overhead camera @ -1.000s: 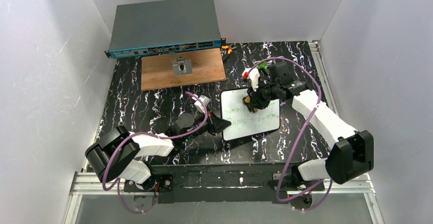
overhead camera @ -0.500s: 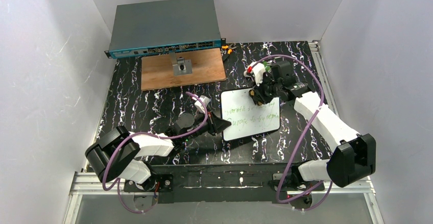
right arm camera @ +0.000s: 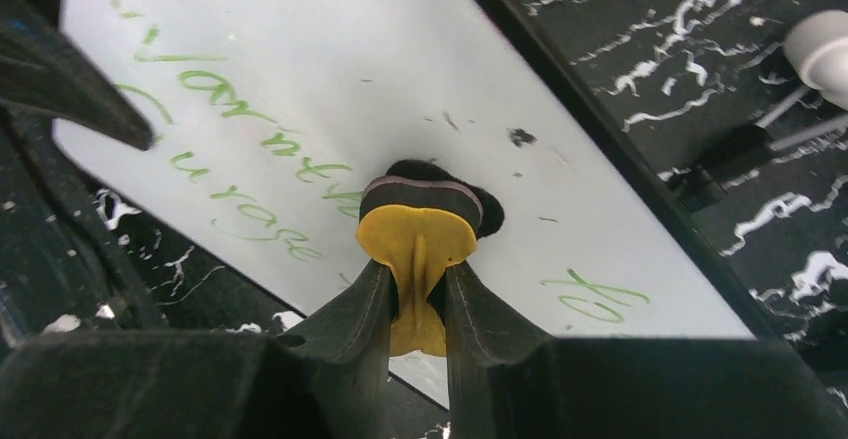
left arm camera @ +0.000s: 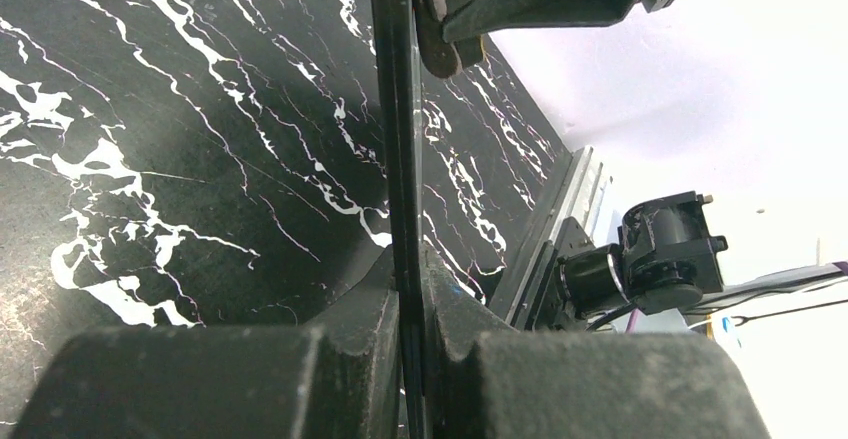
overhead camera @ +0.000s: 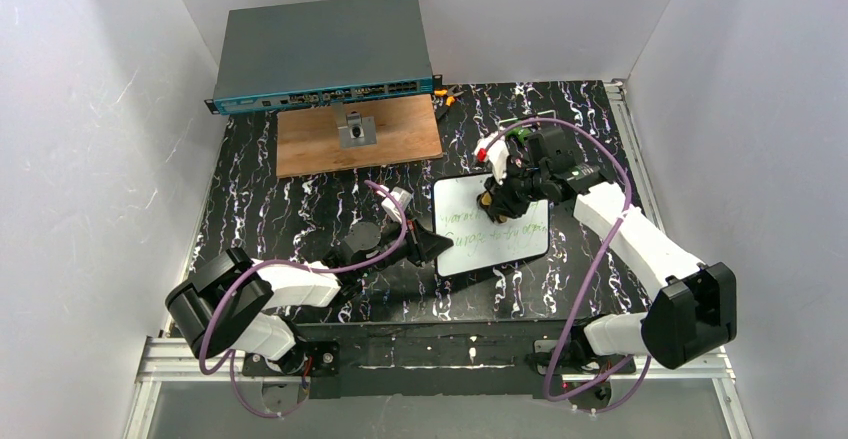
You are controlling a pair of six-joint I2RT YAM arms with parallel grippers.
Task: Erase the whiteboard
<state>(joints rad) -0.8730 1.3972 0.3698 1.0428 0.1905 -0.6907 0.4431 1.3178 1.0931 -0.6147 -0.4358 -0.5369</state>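
The whiteboard [overhead camera: 478,251] is held up above the black marbled table, with green handwriting [right arm camera: 265,139] across its left and lower parts. My left gripper [overhead camera: 436,246] is shut on the board's left edge. In the left wrist view that edge is a thin dark strip [left arm camera: 397,139] between the closed fingers of the left gripper [left arm camera: 412,259]. My right gripper [overhead camera: 497,202] is over the board's upper middle. It is shut on a yellow eraser [right arm camera: 415,234], whose dark felt pad [right arm camera: 425,191] presses on the white surface. The right gripper [right arm camera: 417,274] pinches the eraser's yellow grip.
A brown wooden board [overhead camera: 400,139] with a small metal fitting [overhead camera: 356,131] lies behind the whiteboard. A grey network switch [overhead camera: 322,51] stands at the back. Small orange-handled items [overhead camera: 447,94] lie next to it. White walls close in on three sides.
My right gripper slid the eraser toward the board's far edge, then back toward the middle. The left arm and the whiteboard have not moved.
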